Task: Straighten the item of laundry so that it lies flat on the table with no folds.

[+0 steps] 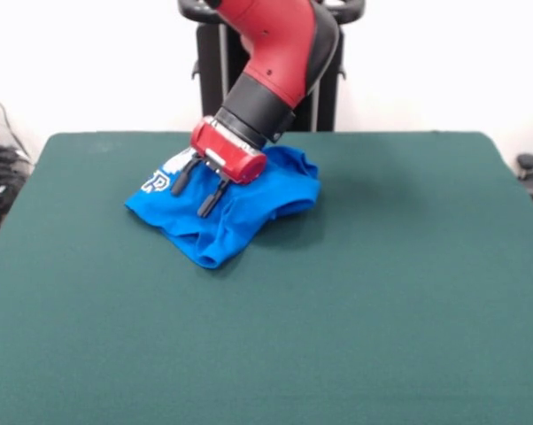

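Blue T-shirt lay crumpled on green table, in far half, left of centre, clear of all edges. White lettering showed at shirt's left end; folds and rolled hem bunched toward near side. Gripper hung over shirt's left-centre part, tilted down toward left. Two black fingers stood spread apart, nothing pinched between them; tips close above or just touching cloth, contact not certain. Red arm slanted up toward right.
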{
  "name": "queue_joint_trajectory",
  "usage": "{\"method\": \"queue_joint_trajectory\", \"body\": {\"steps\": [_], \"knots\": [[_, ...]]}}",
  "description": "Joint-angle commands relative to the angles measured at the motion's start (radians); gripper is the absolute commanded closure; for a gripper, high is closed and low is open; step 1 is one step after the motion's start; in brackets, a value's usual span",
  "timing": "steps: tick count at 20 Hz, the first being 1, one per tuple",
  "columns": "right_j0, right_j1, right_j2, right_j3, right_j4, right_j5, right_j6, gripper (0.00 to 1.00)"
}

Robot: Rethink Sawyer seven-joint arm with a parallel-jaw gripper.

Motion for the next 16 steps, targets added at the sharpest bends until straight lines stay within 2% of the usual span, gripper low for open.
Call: {"method": "queue_joint_trajectory", "body": {"steps": [1, 9, 12, 13, 16], "knots": [[0.024, 0.004, 0.153, -0.084, 0.053, -0.065, 0.093, 0.00], [0.040, 0.008, 0.155, -0.104, 0.053, -0.037, 0.067, 0.00], [0.035, 0.009, 0.148, -0.120, 0.018, -0.014, 0.036, 0.00], [0.030, 0.007, 0.150, -0.124, 0.004, -0.013, 0.029, 1.00], [0.002, -0.027, 0.180, -0.118, -0.027, 0.034, 0.031, 1.00]]}}
